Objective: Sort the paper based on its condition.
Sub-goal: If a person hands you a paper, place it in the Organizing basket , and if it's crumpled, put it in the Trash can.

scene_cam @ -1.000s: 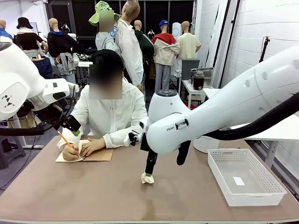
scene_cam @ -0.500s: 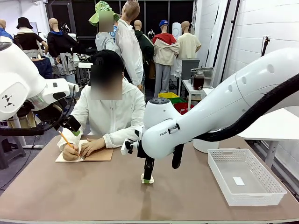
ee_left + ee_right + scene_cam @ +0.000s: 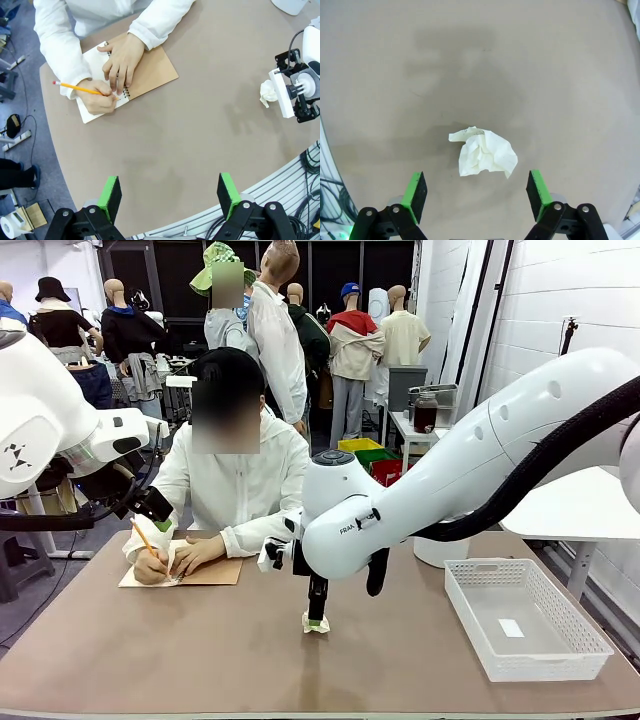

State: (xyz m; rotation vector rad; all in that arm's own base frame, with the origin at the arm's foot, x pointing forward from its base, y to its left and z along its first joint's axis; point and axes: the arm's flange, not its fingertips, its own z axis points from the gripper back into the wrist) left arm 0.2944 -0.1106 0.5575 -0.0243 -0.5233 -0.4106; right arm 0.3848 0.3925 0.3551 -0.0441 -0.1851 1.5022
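Grasping step: the right tool (image 3: 476,187) hangs wide open over the crumpled paper ball (image 3: 482,152), which lies on the desk (image 3: 545,75) well left of the white basket (image 3: 550,663). Next, probably: lower, close gently on the ball and lift. The left tool (image 3: 169,191) is open and empty.

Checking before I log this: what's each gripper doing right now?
Left gripper: open, holding nothing.
Right gripper: open, by the crumpled paper, nothing held.
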